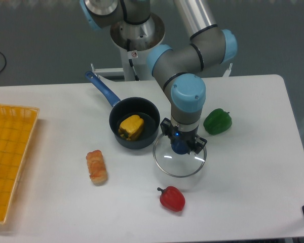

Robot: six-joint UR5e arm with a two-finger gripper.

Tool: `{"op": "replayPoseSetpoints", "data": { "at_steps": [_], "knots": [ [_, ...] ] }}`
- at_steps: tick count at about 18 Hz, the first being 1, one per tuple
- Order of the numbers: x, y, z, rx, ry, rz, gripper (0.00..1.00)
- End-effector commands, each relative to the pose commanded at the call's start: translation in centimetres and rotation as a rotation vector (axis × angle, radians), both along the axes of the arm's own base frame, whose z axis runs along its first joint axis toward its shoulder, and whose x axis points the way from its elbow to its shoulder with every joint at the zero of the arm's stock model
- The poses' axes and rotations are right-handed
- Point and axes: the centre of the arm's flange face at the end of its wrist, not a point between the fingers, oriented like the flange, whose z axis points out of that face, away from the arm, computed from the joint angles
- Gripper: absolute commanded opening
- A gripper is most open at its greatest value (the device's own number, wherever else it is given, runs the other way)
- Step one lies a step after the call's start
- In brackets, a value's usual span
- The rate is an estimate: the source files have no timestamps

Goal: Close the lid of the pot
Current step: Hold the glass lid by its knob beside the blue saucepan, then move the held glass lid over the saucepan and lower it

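The dark round pot (135, 124) stands on the white table with its long blue handle (102, 88) pointing to the back left. A yellow item (130, 126) lies inside it, and the pot is uncovered. The pot lid (179, 159), clear glass with a silver rim, is under my gripper, just right of and in front of the pot. My gripper (181, 145) points straight down over the lid's centre, around the blue knob. The dark fingers are in view on either side of the knob, but whether the fingertips press it is unclear.
A green pepper (217, 121) lies right of the gripper. A red pepper (172, 198) sits in front of the lid. A bread roll (97, 166) lies front left of the pot. A yellow basket (10, 157) stands at the left edge.
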Motion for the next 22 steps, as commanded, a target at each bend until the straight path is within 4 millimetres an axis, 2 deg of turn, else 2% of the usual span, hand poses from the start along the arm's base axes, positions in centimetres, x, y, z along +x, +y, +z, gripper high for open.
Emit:
{"op": "replayPoseSetpoints", "data": {
  "at_steps": [13, 15, 20, 22],
  "knots": [
    [0.8, -0.1, -0.8, -0.013, -0.015, -0.006, 0.41],
    [1.4, -0.1, 0.1, -0.007, -0.008, -0.011, 0.41],
    [2.2, -0.2, 0.5, -0.029, -0.038, -0.017, 0.41],
    [3.6, 0.4, 1.1, -0.034, -0.046, -0.035, 0.41]
  ]
}}
